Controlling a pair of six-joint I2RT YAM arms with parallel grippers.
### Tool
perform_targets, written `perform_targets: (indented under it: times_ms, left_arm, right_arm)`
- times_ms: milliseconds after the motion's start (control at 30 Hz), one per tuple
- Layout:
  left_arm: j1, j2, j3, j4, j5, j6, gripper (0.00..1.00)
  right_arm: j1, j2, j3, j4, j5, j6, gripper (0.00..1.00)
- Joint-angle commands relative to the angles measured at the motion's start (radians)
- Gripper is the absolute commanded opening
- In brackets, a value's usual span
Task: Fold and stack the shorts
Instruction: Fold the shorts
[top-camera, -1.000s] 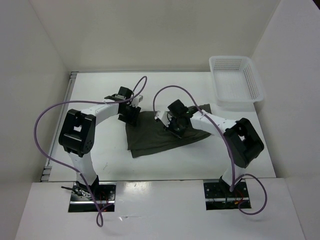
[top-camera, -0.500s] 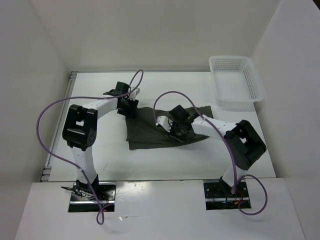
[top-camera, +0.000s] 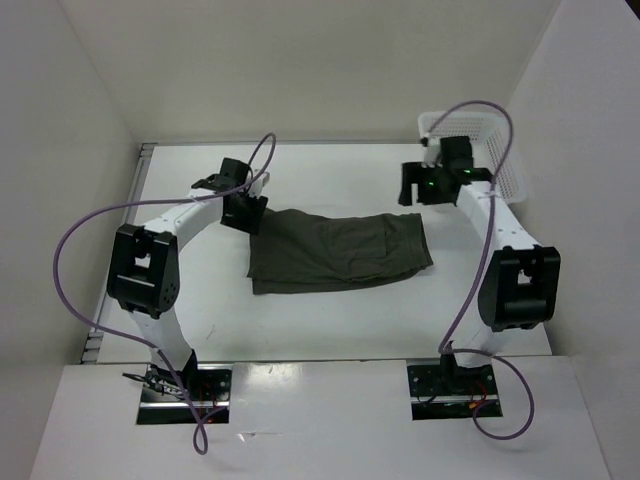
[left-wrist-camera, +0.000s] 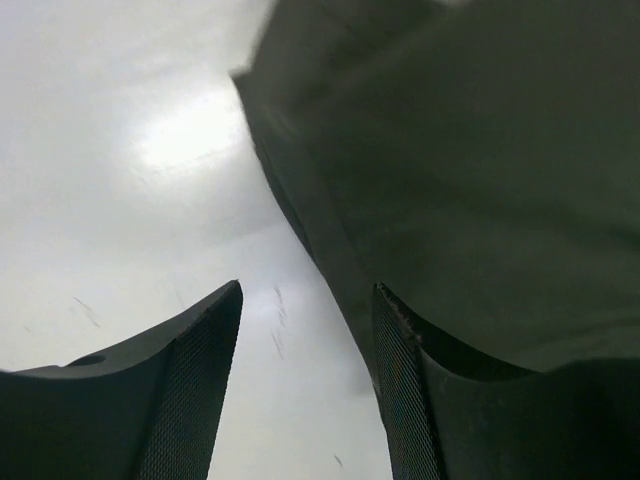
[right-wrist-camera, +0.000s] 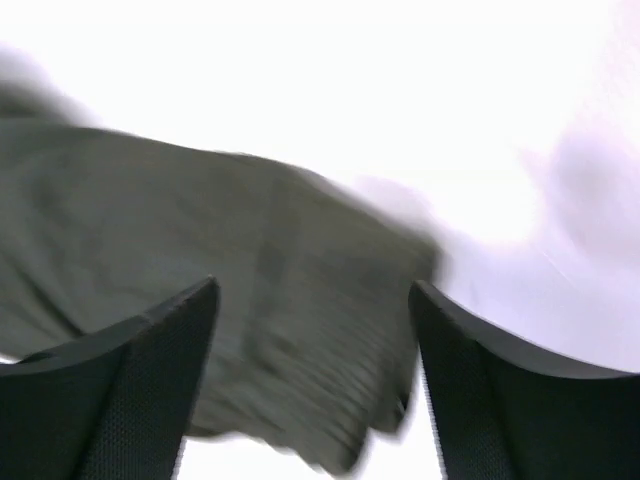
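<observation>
The dark olive-green shorts (top-camera: 340, 250) lie spread out flat on the white table, long side running left to right. My left gripper (top-camera: 243, 210) sits low at their back-left corner. In the left wrist view it (left-wrist-camera: 305, 292) is open, with bare table between its fingers and the shorts' edge (left-wrist-camera: 330, 230) running beside the right finger (left-wrist-camera: 395, 380). My right gripper (top-camera: 425, 190) hovers above and behind the shorts' right end, close to the basket. In the blurred right wrist view it (right-wrist-camera: 313, 288) is open, with nothing in it and the shorts (right-wrist-camera: 200, 270) below.
A white mesh basket (top-camera: 512, 165) stands at the table's back right corner, partly behind the right arm. Purple cables arc over both arms. White walls enclose the table on the left, back and right.
The right gripper has opened, let go of the shorts and swung up and back to the right toward the basket. The shorts now lie spread wider. The left gripper shifted slightly left and back.
</observation>
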Motion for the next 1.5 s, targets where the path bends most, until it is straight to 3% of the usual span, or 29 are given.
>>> perform_targets:
  times_ms: [0, 167, 300, 533, 767, 833, 900, 1067, 1100, 1200, 1300, 1467]
  left_arm:
    - [-0.010, -0.046, -0.048, -0.135, 0.069, 0.004, 0.62]
    - [-0.019, -0.046, -0.148, -0.163, 0.121, 0.004, 0.61]
    - [-0.028, -0.060, -0.221, -0.140, 0.131, 0.004, 0.61]
    - [-0.117, -0.060, -0.324, -0.062, 0.033, 0.004, 0.61]
    - [-0.117, -0.078, -0.357, -0.073, -0.043, 0.004, 0.62]
    - [-0.117, -0.078, -0.367, -0.082, -0.053, 0.004, 0.62]
    - [-0.117, -0.078, -0.367, -0.082, -0.063, 0.004, 0.62]
    - [-0.117, -0.057, -0.377, -0.082, -0.081, 0.004, 0.62]
    - [-0.117, -0.057, -0.377, -0.073, -0.081, 0.004, 0.62]
    - [-0.107, -0.057, -0.377, -0.073, -0.081, 0.004, 0.62]
    - [-0.106, -0.069, -0.354, -0.073, -0.081, 0.004, 0.62]
    - [-0.106, -0.158, -0.234, -0.155, 0.029, 0.004, 0.62]
  right_arm:
    - [-0.143, -0.031, -0.078, -0.169, -0.108, 0.163, 0.87]
    - [-0.165, -0.119, -0.276, -0.180, -0.085, 0.169, 0.90]
    - [-0.186, -0.129, -0.310, -0.159, -0.021, 0.209, 0.91]
    - [-0.187, -0.006, -0.310, -0.159, 0.036, 0.256, 0.95]
    - [-0.187, 0.136, -0.310, -0.137, 0.004, 0.256, 0.94]
    - [-0.187, 0.158, -0.310, -0.107, -0.045, 0.256, 0.89]
    - [-0.187, 0.181, -0.299, -0.045, -0.085, 0.256, 0.78]
    - [-0.187, 0.181, -0.311, 0.007, -0.076, 0.247, 0.41]
    - [-0.187, 0.169, -0.322, 0.007, -0.087, 0.247, 0.29]
    - [-0.187, 0.131, -0.322, 0.016, -0.119, 0.223, 0.11]
    - [-0.187, 0.078, -0.304, 0.016, -0.110, 0.213, 0.00]
    - [-0.067, -0.015, -0.258, -0.002, -0.023, 0.191, 0.00]
